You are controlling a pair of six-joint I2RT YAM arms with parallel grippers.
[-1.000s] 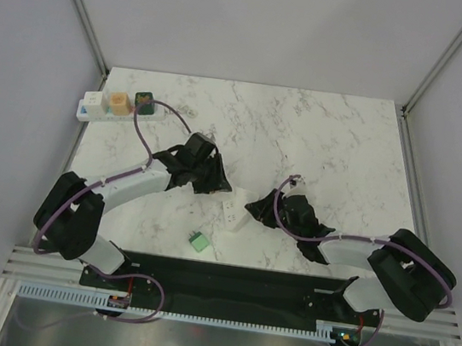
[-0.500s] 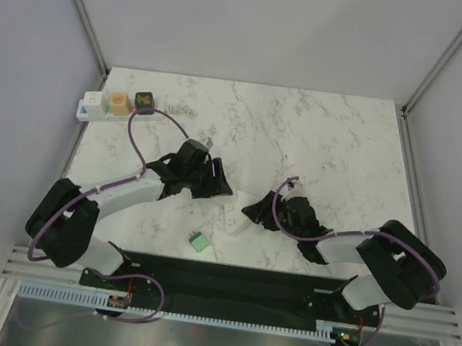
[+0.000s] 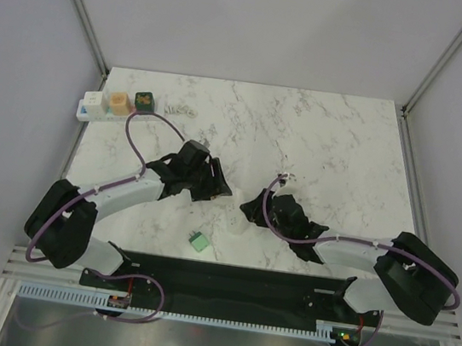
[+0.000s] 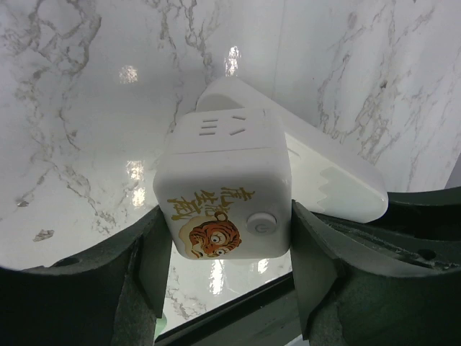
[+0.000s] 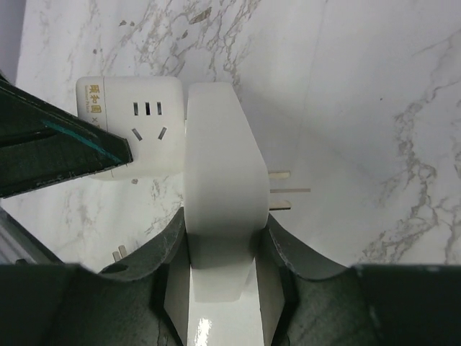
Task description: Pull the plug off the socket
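A white cube socket [image 4: 223, 180] with a tiger sticker and a round button sits between my left gripper's [image 4: 230, 220] fingers, which press on its two sides. A flat white plug [image 5: 220, 158] is joined to the cube's [image 5: 137, 122] side. My right gripper [image 5: 225, 227] is shut on that plug's narrow body, and the plug's metal prongs [image 5: 284, 191] stick out on the far side. The plug [image 4: 324, 173] also shows behind the cube in the left wrist view. From the top, the left gripper [image 3: 219, 187] and right gripper [image 3: 252, 207] meet at mid-table and leave a white piece in view between them.
A white power strip [image 3: 94, 106] lies at the back left corner with an orange block [image 3: 118, 103] and a dark green block [image 3: 145, 100] on it. A small green block [image 3: 198, 240] rests near the front edge. The black base rail [image 3: 233, 281] runs along the near side.
The right gripper moved only slightly and stayed closed on the plug. The white pieces held up between the grippers still show partly from the top.
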